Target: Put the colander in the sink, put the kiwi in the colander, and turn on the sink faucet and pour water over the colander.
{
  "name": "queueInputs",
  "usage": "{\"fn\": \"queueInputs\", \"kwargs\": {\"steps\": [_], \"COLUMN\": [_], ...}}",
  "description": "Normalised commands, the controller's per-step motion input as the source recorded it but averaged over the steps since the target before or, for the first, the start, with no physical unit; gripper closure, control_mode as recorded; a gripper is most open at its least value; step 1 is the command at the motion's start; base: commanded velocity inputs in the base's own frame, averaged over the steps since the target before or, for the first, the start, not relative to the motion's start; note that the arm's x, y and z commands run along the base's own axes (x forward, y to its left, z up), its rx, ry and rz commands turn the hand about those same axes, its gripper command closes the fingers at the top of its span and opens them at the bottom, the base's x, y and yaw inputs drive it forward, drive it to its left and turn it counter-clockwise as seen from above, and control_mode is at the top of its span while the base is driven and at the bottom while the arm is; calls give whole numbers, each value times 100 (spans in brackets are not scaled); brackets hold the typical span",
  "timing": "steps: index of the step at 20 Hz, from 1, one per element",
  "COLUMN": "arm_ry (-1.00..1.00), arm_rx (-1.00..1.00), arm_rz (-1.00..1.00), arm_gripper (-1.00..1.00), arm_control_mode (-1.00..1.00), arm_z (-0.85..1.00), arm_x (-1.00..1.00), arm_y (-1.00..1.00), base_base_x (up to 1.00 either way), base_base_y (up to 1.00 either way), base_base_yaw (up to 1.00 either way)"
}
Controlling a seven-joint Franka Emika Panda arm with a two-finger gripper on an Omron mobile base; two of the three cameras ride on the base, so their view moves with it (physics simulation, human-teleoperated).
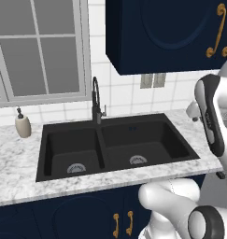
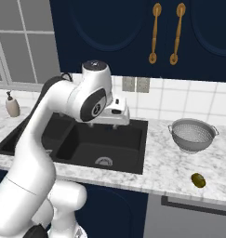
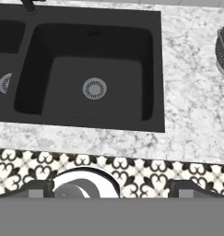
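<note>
The black double-basin sink [image 1: 147, 135] [image 2: 133, 139] [image 3: 95, 55] is set in a marble counter, each basin holding nothing but a round metal drain. Behind the divider stands the dark gooseneck sink faucet [image 1: 95, 100], with no water running. The colander [image 2: 193, 135] [image 3: 222, 53] sits upright on the counter to the right of the sink. In front of it, near the counter's front edge, lies the kiwi [image 2: 198, 180]. My gripper [image 2: 115, 122] [image 3: 112, 189] hangs above the right basin's front, pointing down. It is open, with nothing between its fingers, and well left of the colander.
A beige soap dispenser [image 1: 22, 123] [image 2: 12, 106] stands on the counter left of the sink. Dark blue upper cabinets [image 1: 166, 32] with gold handles hang over the counter's right part. A window [image 1: 38, 51] is behind the left basin. Bare marble counter [image 2: 165, 162] lies between sink and colander.
</note>
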Motion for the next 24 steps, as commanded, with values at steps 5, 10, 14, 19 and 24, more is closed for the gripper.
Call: {"fn": "queueInputs", "kwargs": {"steps": [5, 10, 14, 19, 24], "arm_ry": [0, 0, 0, 0, 0], "arm_rx": [-1, -3, -3, -3, 0], "arm_rz": [0, 0, 0, 0, 0], "arm_gripper": [-100, -100, -100, -100, -100], "arm_control_mode": [-100, -100, -100, -100, -100], "arm_z": [-23, -42, -42, -28, -1], "arm_x": [1, 17, 28, 37, 52], "arm_y": [-90, -67, -46, -13, -11], "base_base_x": [0, 0, 0, 0, 0], "base_base_y": [0, 0, 0, 0, 0], "base_base_yaw": [0, 0, 0, 0, 0]}}
